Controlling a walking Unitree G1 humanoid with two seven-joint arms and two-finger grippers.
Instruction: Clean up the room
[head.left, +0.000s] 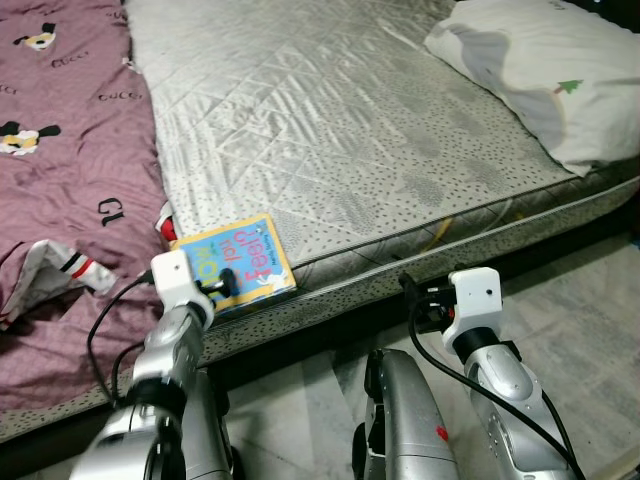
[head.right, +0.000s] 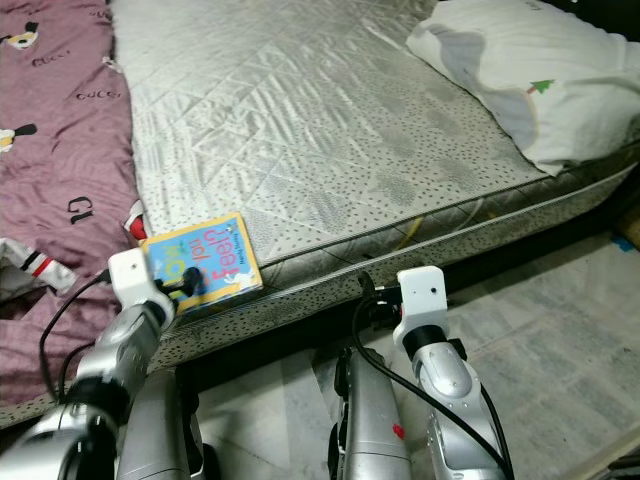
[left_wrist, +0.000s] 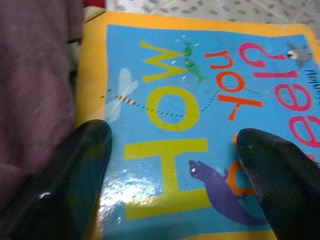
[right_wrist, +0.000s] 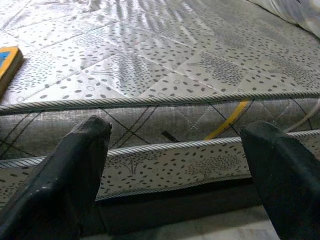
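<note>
You are facing a low mattress (head.left: 330, 130) with a grey quilted cover, set on a pale marbled floor (head.left: 580, 310). A maroon printed blanket (head.left: 60, 170) covers its left part, and a white pillow (head.left: 540, 70) lies at the far right.

Your left gripper (left_wrist: 172, 165) is stretched forward over the near edge of the mattress, its fingers (left_wrist: 75, 170) spread apart just above the book (head.left: 238, 262), not closed on it. Your right gripper (right_wrist: 175, 170) is held low before the mattress side, also spread, holding nothing.

The book lies flat at the near edge, beside the blanket. Its long axis runs roughly along that edge, slightly slanted, and its title reads sideways to you.
</note>
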